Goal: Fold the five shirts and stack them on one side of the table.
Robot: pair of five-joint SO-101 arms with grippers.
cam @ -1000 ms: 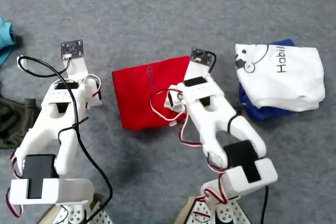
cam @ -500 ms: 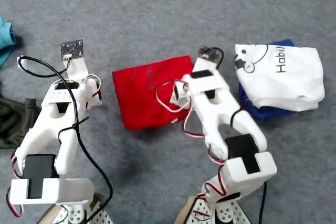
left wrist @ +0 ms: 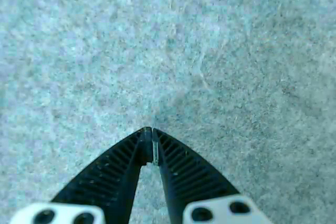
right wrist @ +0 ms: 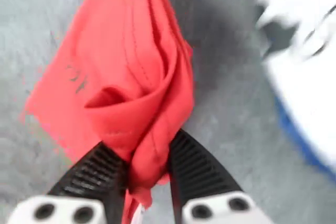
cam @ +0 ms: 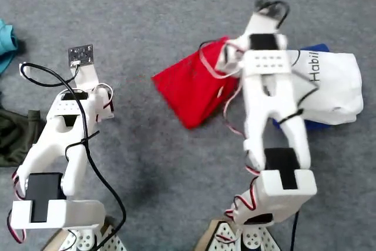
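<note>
Since a second ago your right arm has swung out toward the far right, dragging the red shirt (cam: 191,89) along with it; your left arm has stayed put. Well off to the outer side of your left gripper (left wrist: 151,145), a teal shirt (cam: 6,42) and a dark green shirt (cam: 14,136) lie at the edge of the table (cam: 176,22). That left gripper is pinched closed on nothing, tips touching, over the grey surface. Your right gripper (right wrist: 147,156) is clamped on a bunched fold of the red shirt, the rest trailing on the table to its left. Just to its right lies the folded white shirt (cam: 329,86), stacked on a blue shirt (cam: 317,48).
</note>
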